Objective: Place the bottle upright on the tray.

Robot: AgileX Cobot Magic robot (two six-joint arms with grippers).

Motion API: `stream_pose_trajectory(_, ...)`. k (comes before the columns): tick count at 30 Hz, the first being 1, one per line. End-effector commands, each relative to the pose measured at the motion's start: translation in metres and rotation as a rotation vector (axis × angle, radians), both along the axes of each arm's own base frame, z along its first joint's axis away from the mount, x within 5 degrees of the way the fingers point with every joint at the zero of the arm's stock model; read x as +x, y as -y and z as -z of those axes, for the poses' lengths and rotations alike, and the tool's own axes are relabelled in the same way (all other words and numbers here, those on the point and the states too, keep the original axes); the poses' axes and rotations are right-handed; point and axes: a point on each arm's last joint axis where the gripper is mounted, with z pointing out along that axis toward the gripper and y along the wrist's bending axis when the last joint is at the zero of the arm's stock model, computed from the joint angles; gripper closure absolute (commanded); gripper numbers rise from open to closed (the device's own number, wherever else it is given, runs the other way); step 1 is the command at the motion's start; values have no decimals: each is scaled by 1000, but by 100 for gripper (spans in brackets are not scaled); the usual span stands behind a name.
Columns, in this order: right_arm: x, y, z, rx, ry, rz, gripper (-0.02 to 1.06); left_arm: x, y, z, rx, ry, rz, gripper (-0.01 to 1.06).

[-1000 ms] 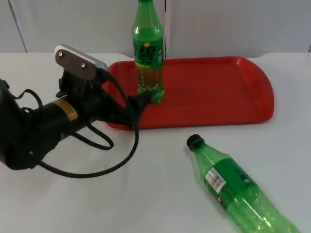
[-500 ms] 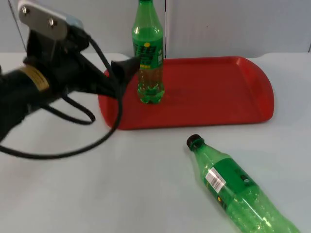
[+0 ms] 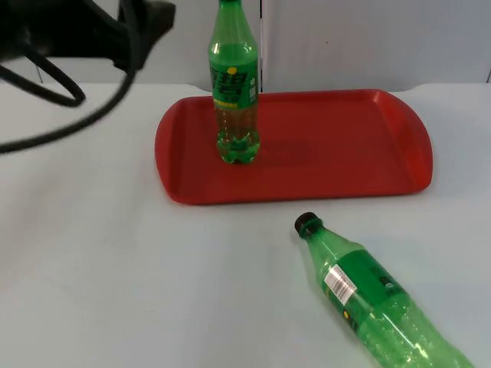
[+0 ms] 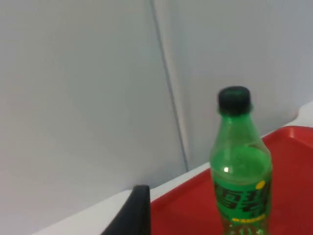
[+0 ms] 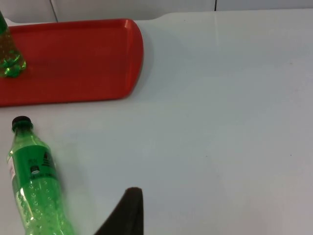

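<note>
A green bottle [image 3: 234,84] with a black cap stands upright on the left part of the red tray [image 3: 337,146]. My left gripper [image 3: 157,17] hangs high at the back left, well apart from that bottle and holding nothing. The left wrist view looks at the standing bottle [image 4: 239,161] and the tray [image 4: 293,161] against the wall. A second green bottle [image 3: 368,295] lies on its side on the table in front of the tray, cap toward the tray. The right wrist view shows my waiting right gripper [image 5: 128,211], the lying bottle [image 5: 34,181] and the tray [image 5: 83,58].
The grey partition wall [image 3: 368,38] rises just behind the tray. White table top [image 3: 115,268] spreads to the left and front of the tray. The lying bottle reaches the top view's bottom edge.
My left arm has drawn back up and to the left, away from the upright bottle. That bottle stays standing on the tray. The lying bottle has not moved.
</note>
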Motion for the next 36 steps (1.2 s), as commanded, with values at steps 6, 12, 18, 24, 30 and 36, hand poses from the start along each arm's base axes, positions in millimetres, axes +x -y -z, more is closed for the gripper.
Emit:
stream_pose_trajectory(6,0,0,0,2,6,6,0,-24,-14,-27,-13,-59,-79,0)
stream_pose_trajectory(12,0,0,0,2,6,6,0,-43,-22,-45,-84,-104,-125,0)
stream_pose_trajectory(18,0,0,0,2,6,6,0,-55,-28,-50,-156,-190,-176,0)
stream_pose_trajectory(24,0,0,0,2,6,6,0,-67,-34,-49,-173,-288,-226,0)
stream_pose_trajectory(30,0,0,0,2,6,6,0,-76,-38,-48,-124,-368,-257,0)
stream_pose_trajectory(36,0,0,0,2,6,6,0,-87,-39,-56,-114,-425,-263,0)
